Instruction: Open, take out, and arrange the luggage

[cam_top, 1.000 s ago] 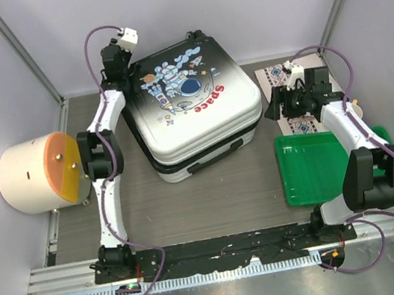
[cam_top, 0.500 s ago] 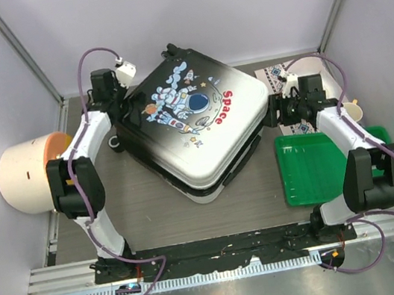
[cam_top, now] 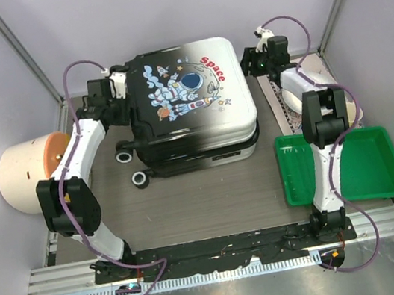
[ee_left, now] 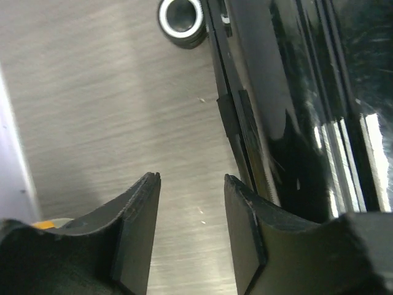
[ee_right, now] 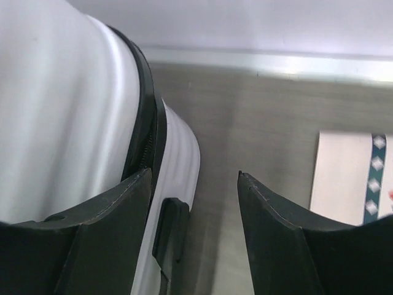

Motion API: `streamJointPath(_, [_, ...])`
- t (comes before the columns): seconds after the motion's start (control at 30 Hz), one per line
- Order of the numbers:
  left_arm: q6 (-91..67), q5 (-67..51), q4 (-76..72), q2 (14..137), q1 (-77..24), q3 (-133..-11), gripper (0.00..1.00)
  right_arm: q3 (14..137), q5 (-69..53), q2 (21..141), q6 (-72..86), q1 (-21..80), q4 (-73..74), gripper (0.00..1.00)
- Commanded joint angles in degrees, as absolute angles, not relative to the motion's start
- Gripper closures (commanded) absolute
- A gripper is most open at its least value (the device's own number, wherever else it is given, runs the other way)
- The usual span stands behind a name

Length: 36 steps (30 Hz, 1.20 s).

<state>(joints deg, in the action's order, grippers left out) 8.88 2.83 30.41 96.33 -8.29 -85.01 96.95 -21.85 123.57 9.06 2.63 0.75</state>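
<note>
Top view: the closed luggage (cam_top: pixel 194 110) lies flat at upper centre, the left gripper (cam_top: pixel 120 103) at its left edge, the right gripper (cam_top: pixel 249 61) at its upper right corner.

Left wrist: fingers (ee_left: pixel 138 233) apart and empty, black shell at right.

Right wrist: fingers (ee_right: pixel 276 239) apart and empty, white shell at left.

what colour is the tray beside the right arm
The tray is bright green, clearest in the top external view.

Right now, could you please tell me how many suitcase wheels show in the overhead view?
2. The first wheel pokes out at the left end of the luggage's black side; the second wheel sits just nearer the arm bases. Others may be hidden under the shell.
</note>
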Motion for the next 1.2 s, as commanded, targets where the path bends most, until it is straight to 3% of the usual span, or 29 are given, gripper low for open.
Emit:
streamJointPath(0.0, [0.79,-5.9,34.99,93.35,-12.04,-82.88,0.46,107.13,-26.63,128.58,13.97,7.21,-4.39,0.36])
streamJointPath(0.1, [0.97,-4.57,34.89,91.07,-10.2,-84.37,0.41,105.13,-25.93,125.43,14.41,6.33,-4.48,0.35])
streamJointPath(0.23, [5.7,-16.14,38.39,85.8,-0.83,-86.92,0.24,95.66,-27.24,116.21,13.63,4.4,-3.96,0.3])
streamJointPath(0.27, [11.28,-24.35,40.5,84.91,1.56,-87.88,0.18,94.23,-27.25,112.36,12.14,3.61,-2.48,0.3])
streamJointPath(0.37, [27.68,-38.35,59.06,83.32,6.5,-91.84,0.16,88.79,-27.51,104.54,9.77,2.9,2.95,0.3])
streamJointPath(0.47, [41.97,-42.35,74.99,82.27,6.33,-92.38,0.16,80.88,-27.16,99.33,7.65,2.64,7.19,0.3])
streamJointPath(0.63, [51.42,-41.4,75.42,80.95,5.63,-83.77,0.15,68.22,-27.6,93.08,10.89,2.64,8.01,0.3])
streamJointPath(0.8, [57.74,-38.25,74.36,86.39,2.12,-82.53,0.15,62.33,-26.01,95.09,12.39,2.81,1.5,0.37])
streamJointPath(1.0, [56.34,-36.74,67.16,90.44,1.5,-82.62,0.23,57.5,-28.12,94.85,12.82,5.09,3.08,0.51])
streamJointPath(1.07, [55.9,-36.47,65.13,90.79,1.58,-82.53,0.31,55.3,-28.13,93.0,13.71,6.32,2.55,0.6])
streamJointPath(1.13, [55.55,-36.74,63.21,90.97,1.58,-82.44,0.47,51.08,-28.47,89.76,15.99,7.03,1.24,0.65])
streamJointPath(1.17, [55.02,-37.0,62.24,91.05,1.58,-82.44,0.53,48.72,-28.48,88.78,17.13,7.99,0.88,0.72])
